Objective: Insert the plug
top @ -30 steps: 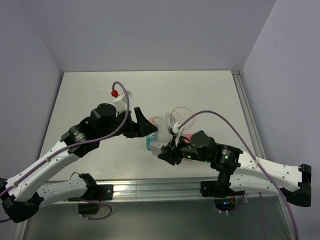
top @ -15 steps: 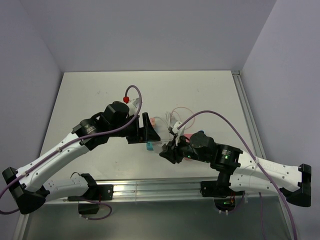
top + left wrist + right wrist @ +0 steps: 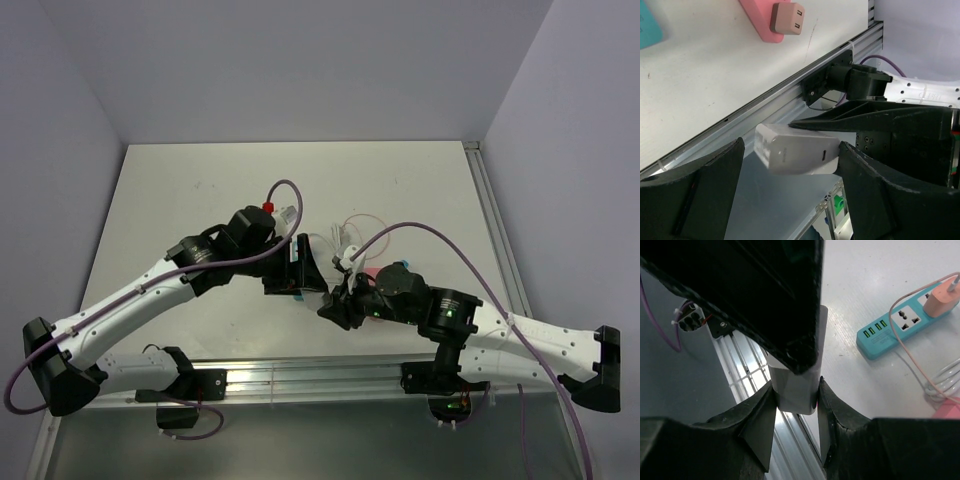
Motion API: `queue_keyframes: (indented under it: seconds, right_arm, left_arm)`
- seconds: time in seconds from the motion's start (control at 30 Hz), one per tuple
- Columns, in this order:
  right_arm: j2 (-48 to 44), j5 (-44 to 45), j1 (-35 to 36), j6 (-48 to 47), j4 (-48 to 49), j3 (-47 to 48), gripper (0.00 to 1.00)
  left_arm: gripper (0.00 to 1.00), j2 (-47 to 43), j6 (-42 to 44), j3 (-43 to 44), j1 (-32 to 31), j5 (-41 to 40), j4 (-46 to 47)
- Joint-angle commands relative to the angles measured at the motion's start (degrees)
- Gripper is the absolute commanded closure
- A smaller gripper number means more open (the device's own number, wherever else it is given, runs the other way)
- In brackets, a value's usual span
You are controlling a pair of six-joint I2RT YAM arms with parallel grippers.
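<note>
My right gripper (image 3: 796,390) is shut on a white plug adapter (image 3: 797,385) and holds it above the table's near edge. In the left wrist view the adapter (image 3: 797,149) lies between my left gripper's (image 3: 790,150) open fingers: one finger is at its end and a gap shows on the other side. In the top view the two grippers, left (image 3: 318,280) and right (image 3: 335,305), meet near the front middle of the table. A teal power strip (image 3: 895,325) with a pink charger (image 3: 940,302) plugged in lies on the table beyond. In the top view it is mostly hidden under my left gripper.
A pink block (image 3: 760,20) carrying a pink adapter (image 3: 786,17) lies on the white table. White and pink cables (image 3: 940,375) coil beside the strip. The aluminium rail (image 3: 300,375) runs along the near edge.
My left arm has swung right and down, and its open fingers now flank the adapter. My right gripper has stayed in place with the adapter in it.
</note>
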Motion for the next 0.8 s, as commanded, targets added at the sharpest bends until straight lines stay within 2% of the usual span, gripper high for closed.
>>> queue_keyframes:
  seconds: [0.0, 0.23, 0.43, 0.53, 0.6, 0.63, 0.67, 0.73, 0.77]
  right_arm:
    - [1.0, -1.9, -0.2, -1.0, 3.6, 3.7, 1.0]
    - [2.6, -0.8, -0.3, -0.9, 2.4, 5.3, 1.0]
    - [2.8, -0.4, -0.3, -1.0, 1.8, 6.0, 1.0]
    - [2.7, -0.9, -0.2, -1.0, 1.3, 6.1, 1.0]
    - [2.2, -1.0, -0.2, -0.9, 1.3, 5.8, 1.0]
    - [2.0, -0.9, -0.2, -0.8, 1.4, 5.8, 1.0]
    - [1.9, -0.7, -0.2, -0.7, 1.5, 5.9, 1.0]
    - [2.0, -0.2, -0.3, -0.3, 1.4, 6.2, 1.0]
    - [2.1, 0.0, -0.3, -0.2, 1.5, 6.3, 1.0]
  left_arm:
    - [0.19, 1.3, 0.0, 0.9, -1.4, 0.8, 0.3]
    - [0.2, 2.7, 0.0, 0.1, -3.4, 1.1, -0.6]
    - [0.28, 3.4, 0.7, -1.3, -3.9, 1.1, -1.8]
    - [0.4, 3.1, 1.2, -1.3, -3.9, 0.3, -2.2]
    - [0.53, 2.8, 1.2, -1.1, -3.9, -0.2, -2.4]
    - [0.54, 2.7, 1.2, -1.2, -3.9, 0.0, -2.2]
    - [0.64, 2.7, 1.3, -1.4, -3.9, 0.6, -1.3]
    - [0.75, 2.8, 1.3, -1.9, -3.9, 3.2, -0.4]
    - [0.9, 3.1, 1.3, -2.1, -3.9, 4.1, -0.1]
